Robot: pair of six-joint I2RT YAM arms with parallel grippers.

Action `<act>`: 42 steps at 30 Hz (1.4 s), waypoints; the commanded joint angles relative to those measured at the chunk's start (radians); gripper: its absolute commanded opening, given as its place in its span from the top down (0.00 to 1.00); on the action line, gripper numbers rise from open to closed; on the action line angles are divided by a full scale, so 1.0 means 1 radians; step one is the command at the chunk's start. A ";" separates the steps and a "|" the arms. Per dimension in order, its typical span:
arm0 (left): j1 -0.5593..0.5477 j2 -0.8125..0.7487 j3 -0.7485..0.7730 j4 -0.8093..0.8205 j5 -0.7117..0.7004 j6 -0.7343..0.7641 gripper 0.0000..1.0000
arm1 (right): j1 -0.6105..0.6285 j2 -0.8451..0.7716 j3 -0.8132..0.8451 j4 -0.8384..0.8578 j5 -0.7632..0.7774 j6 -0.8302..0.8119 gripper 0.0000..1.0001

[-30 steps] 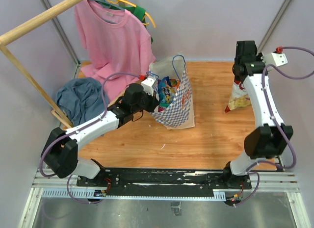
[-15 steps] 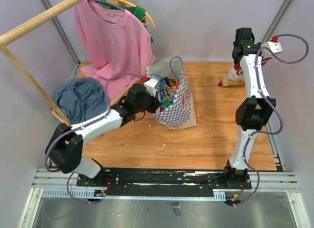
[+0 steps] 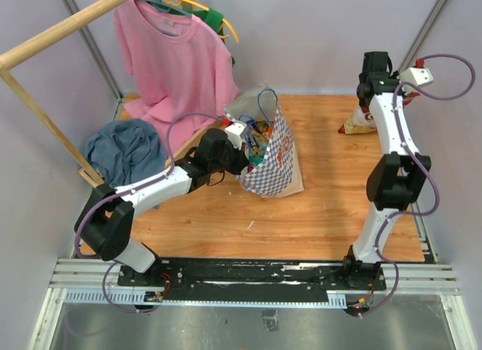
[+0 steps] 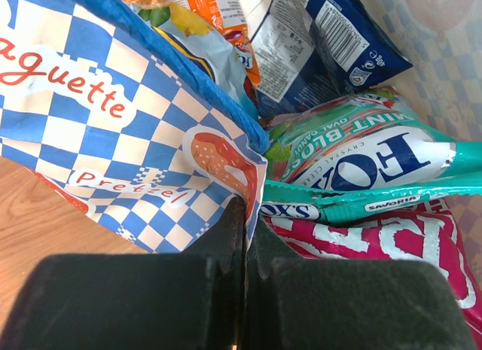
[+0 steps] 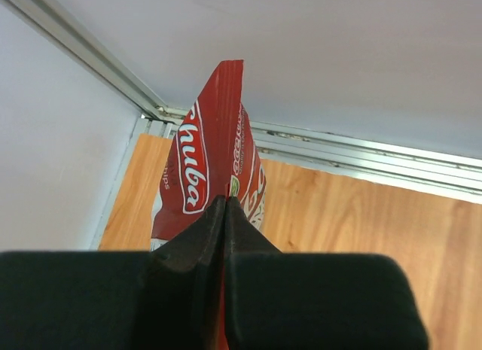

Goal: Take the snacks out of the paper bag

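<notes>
the left claw pinched the rim of the blue-and-white checkered paper bag mid-table, glossy snack packets inside; the right claw clamped a red-white chips packet far right.

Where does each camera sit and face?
Top external: above and behind, looking down at the wooden table; both arms show.
Left wrist: looks into the blue-and-white checkered paper bag; shut left end effector pinches its rim.
Right wrist: faces the right-hand wall; shut right end effector clamps the red-white chip packet.
Shared: top also shows bag and packet.
</notes>
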 commanded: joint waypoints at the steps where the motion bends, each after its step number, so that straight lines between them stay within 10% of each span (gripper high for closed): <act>1: -0.001 0.032 -0.002 -0.029 0.036 -0.015 0.99 | 0.014 -0.242 -0.182 0.122 0.030 0.023 0.99; 17: -0.001 0.034 0.011 -0.047 0.029 -0.005 0.99 | 0.007 -0.007 0.064 0.155 0.026 -0.102 0.88; 20: 0.001 0.064 0.030 -0.054 0.022 0.008 0.99 | -0.002 0.099 0.161 0.225 0.000 -0.211 0.05; 21: 0.003 0.075 0.033 -0.056 0.021 0.011 0.99 | -0.003 0.133 0.192 0.250 -0.004 -0.265 0.01; 28: 0.026 0.104 0.041 -0.043 0.018 0.018 0.99 | -0.003 0.151 0.185 0.444 -0.085 -0.441 0.01; 42: 0.035 -0.051 0.072 -0.055 -0.039 -0.030 0.99 | 0.077 -0.527 -0.227 0.762 -0.759 -0.700 0.01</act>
